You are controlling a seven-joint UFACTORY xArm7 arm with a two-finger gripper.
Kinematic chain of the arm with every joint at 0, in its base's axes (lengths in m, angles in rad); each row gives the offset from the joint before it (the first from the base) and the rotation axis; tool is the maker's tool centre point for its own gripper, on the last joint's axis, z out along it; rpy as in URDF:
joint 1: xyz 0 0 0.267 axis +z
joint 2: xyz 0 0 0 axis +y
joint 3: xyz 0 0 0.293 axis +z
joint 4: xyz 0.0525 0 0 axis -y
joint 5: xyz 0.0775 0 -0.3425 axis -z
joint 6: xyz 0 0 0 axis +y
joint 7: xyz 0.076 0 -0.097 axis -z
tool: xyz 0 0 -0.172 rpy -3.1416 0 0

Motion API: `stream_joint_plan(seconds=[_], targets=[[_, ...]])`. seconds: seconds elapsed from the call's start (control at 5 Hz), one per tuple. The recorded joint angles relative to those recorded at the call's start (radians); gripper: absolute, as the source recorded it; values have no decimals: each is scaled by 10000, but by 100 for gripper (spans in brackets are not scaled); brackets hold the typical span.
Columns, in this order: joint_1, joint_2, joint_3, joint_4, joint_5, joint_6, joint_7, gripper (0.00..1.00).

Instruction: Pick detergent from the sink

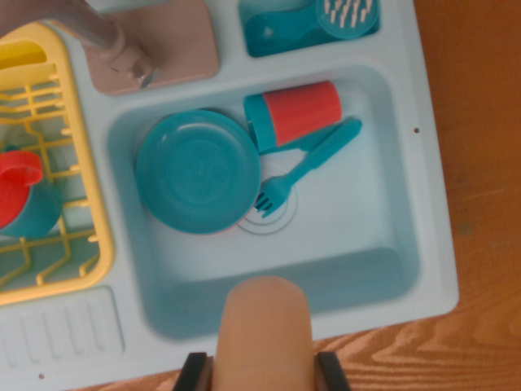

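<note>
Below, tool [264, 371] clenched around smooth, rounded tan detergent bottle [266, 334] over glossy plastic sink [358, 244].

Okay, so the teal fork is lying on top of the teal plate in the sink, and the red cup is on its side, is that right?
Not quite. The wrist view shows the teal fork lying on the floor of the sink beside the teal plate, toward the wrist view's right, not on top of it. The red cup is indeed on its side.
</note>
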Motion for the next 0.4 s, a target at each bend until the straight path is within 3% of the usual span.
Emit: stream_joint_plan(seconds=[0.4], targets=[[1, -63, 1, 151, -3, 214, 2, 100]])
